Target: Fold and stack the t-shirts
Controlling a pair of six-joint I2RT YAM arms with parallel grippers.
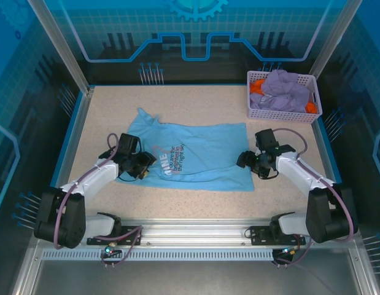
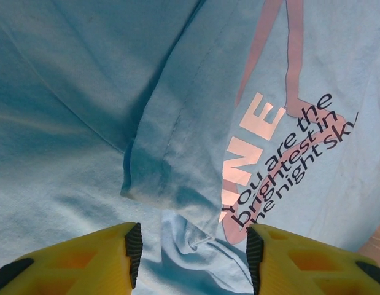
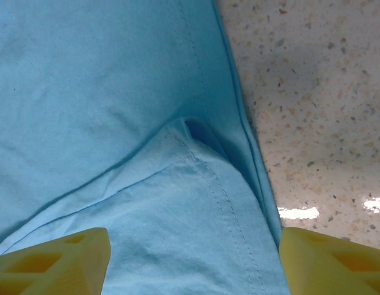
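While the left gripper [image 2: 194, 249] hangs just over the blue t-shirt [image 1: 202, 150] with its jaws partway apart and nothing clamped, a turned-over flap [image 2: 171, 153] of that shirt lies under the gap, just beside the chest lettering [image 2: 269, 166]. The right gripper [image 3: 196, 258] stands wide and empty over the shirt's opposite end, where a small tuck [image 3: 196, 132] puckers just inside the stitched hem [image 3: 229, 196].

I read this as mid-fold. The shirt lies spread on the counter [image 1: 177, 107] as a rough long rectangle, with a point of cloth poking out at its far left corner. To fold well, I would close each gripper on both layers at a doubled edge rather than on a single ply. I would take matching holds at the two ends and carry them over together so the cloth lands flat. The tuck on the right wants smoothing first, or it gets folded in.

Beyond the shirt's far edge I have generous bare counter. On the shirt's near side only a narrow strip remains before the arm rail [image 1: 190, 232], so I would fold away from that. The mesh basket [image 1: 282, 113], holding a lavender shirt [image 1: 286, 86] and an orange shirt [image 1: 257, 87], sits right by the shirt's far right corner, where a sweep could hit it by my reckoning.
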